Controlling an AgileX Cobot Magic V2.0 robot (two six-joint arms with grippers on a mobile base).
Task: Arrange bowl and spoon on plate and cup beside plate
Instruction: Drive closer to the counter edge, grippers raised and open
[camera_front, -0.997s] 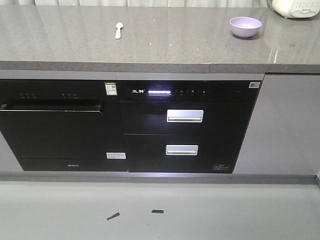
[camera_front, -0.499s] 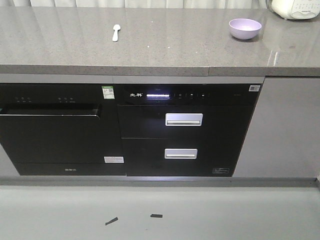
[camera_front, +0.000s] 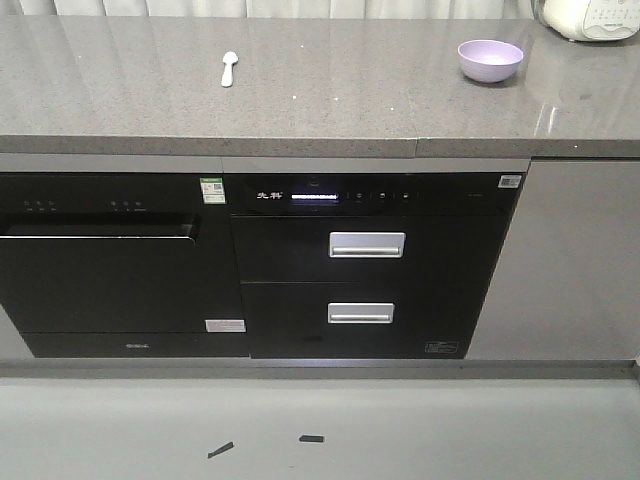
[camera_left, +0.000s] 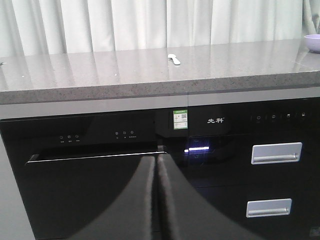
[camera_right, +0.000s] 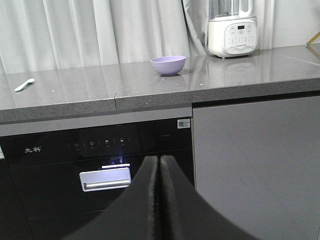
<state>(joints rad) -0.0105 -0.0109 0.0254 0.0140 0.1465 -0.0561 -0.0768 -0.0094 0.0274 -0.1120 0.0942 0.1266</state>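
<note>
A lavender bowl (camera_front: 490, 58) sits on the grey counter at the right, also in the right wrist view as the bowl (camera_right: 168, 64) and at the edge of the left wrist view as the bowl (camera_left: 313, 42). The pale spoon (camera_front: 228, 67) lies on the counter's left part, seen again as the spoon (camera_left: 174, 58) and the spoon (camera_right: 23, 85). The plate and the cup are out of view. My left gripper (camera_left: 157, 156) is shut and empty, held above counter height in front of the black appliance doors. My right gripper (camera_right: 159, 158) is likewise shut and empty, above counter height.
A white blender-like appliance (camera_right: 232, 31) stands at the counter's back right. Under the counter edge (camera_front: 320, 146) are a black dishwasher door (camera_front: 100, 270), two black drawers with silver handles (camera_front: 366, 244) and a grey cabinet panel (camera_front: 575, 260). Curtains hang behind.
The front view has shifted: the counter and appliances sit lower and slightly nearer in frame, so the base has moved relative to the counter. Bowl and spoon stay where they lay.
</note>
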